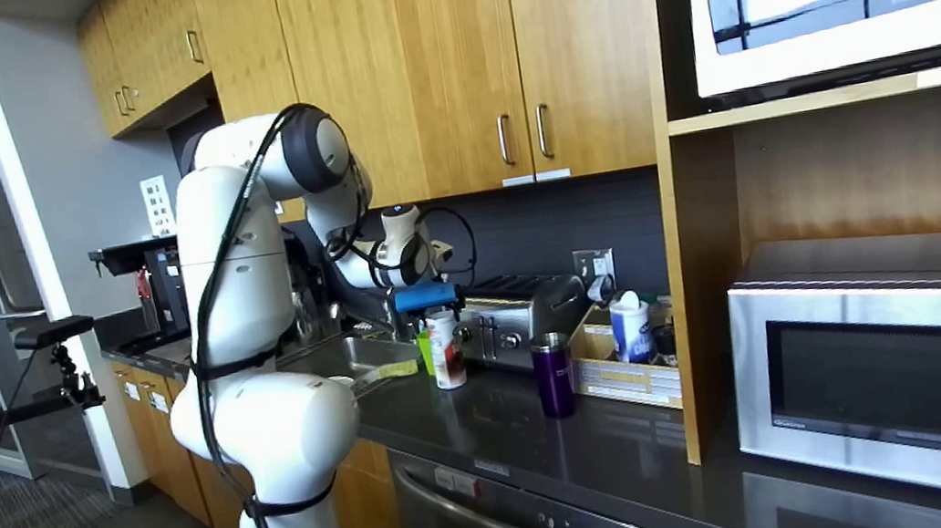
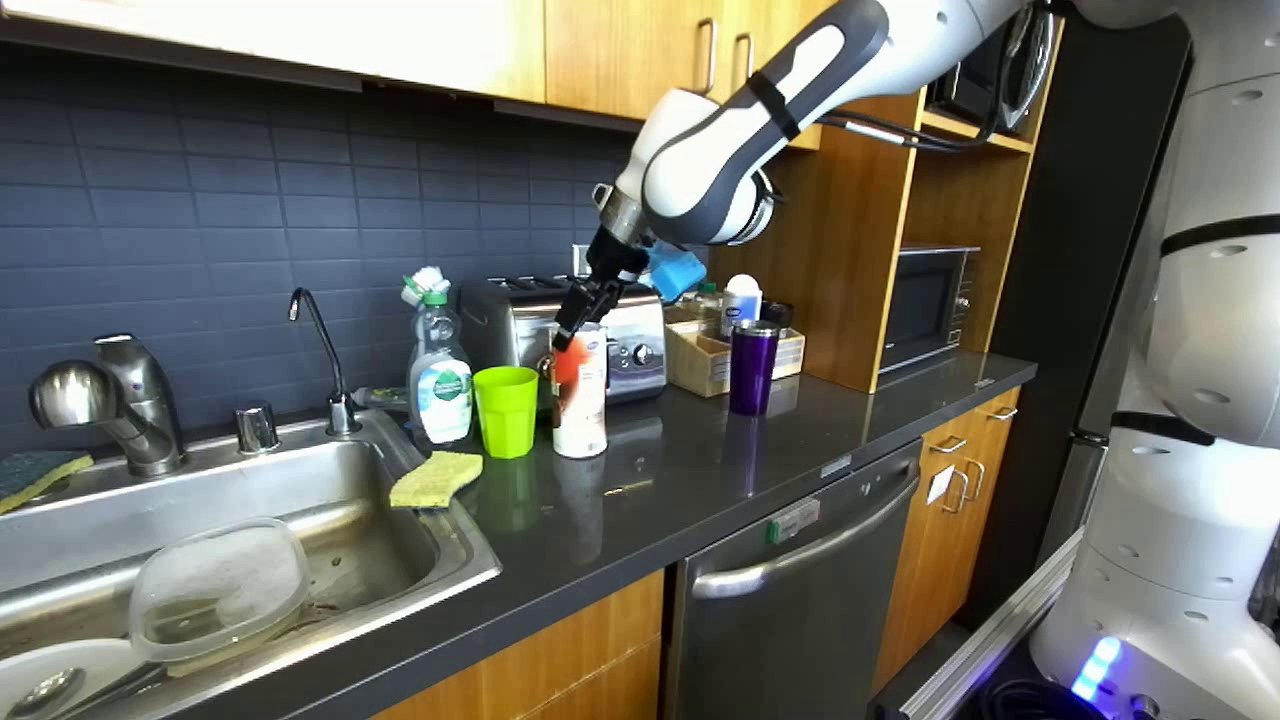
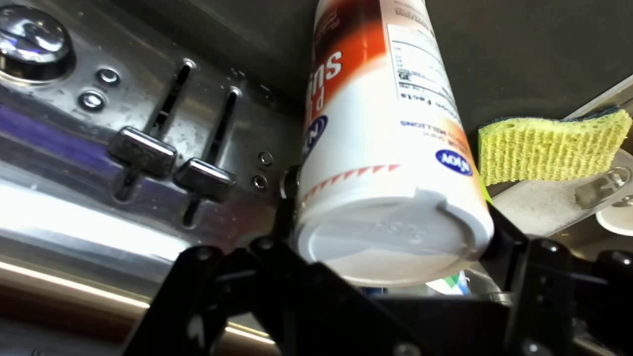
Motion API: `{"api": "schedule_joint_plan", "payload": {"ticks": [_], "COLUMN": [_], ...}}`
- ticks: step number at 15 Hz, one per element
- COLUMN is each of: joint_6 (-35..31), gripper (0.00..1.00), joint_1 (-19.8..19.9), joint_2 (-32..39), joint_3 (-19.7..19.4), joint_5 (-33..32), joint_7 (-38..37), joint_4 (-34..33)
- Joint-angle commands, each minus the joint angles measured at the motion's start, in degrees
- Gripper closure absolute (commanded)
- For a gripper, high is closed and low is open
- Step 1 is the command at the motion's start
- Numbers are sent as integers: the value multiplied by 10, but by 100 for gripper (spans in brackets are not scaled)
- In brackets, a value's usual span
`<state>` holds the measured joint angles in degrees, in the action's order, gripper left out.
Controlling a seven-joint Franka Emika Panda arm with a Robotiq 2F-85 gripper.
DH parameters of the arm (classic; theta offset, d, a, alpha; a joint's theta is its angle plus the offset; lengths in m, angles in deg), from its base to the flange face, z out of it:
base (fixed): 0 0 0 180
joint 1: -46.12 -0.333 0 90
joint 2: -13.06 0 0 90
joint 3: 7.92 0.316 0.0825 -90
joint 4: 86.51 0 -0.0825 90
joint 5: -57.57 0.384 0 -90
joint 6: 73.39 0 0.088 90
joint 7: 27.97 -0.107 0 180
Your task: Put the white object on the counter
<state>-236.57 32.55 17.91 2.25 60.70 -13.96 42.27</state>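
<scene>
Jaws straddle tall white red-labelled cylindrical canister (image 2: 580, 400), spread about its width, clamped or loose unclear; it's upright on smooth dark-grey counter (image 2: 665, 490). Sideways retreat could tip it into lime-green plastic cup (image 2: 506, 412).

Wd cabs (image 1: 370, 75) abv dk tiled wall (image 2: 200, 230); gry flr (image 1: 15, 526).

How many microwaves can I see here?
2: an upper microwave on the shelf, and a lower microwave beneath that, on the counter.
</scene>
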Motion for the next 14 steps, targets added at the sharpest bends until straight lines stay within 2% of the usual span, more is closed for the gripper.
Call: {"api": "schedule_joint_plan", "payload": {"ticks": [1, 2, 8, 14], "joint_6": [2, 9, 34, 78], "gripper": [3, 0, 0, 0], "joint_1": [12, 14, 18, 34], "joint_2": [-16, -22, -75, -152], "joint_3": [9, 10, 5, -10], "joint_5": [-6, -1, 0, -13], "joint_7": [-14, -11, -14, -51], "joint_4": [1, 4, 21, 56]}}
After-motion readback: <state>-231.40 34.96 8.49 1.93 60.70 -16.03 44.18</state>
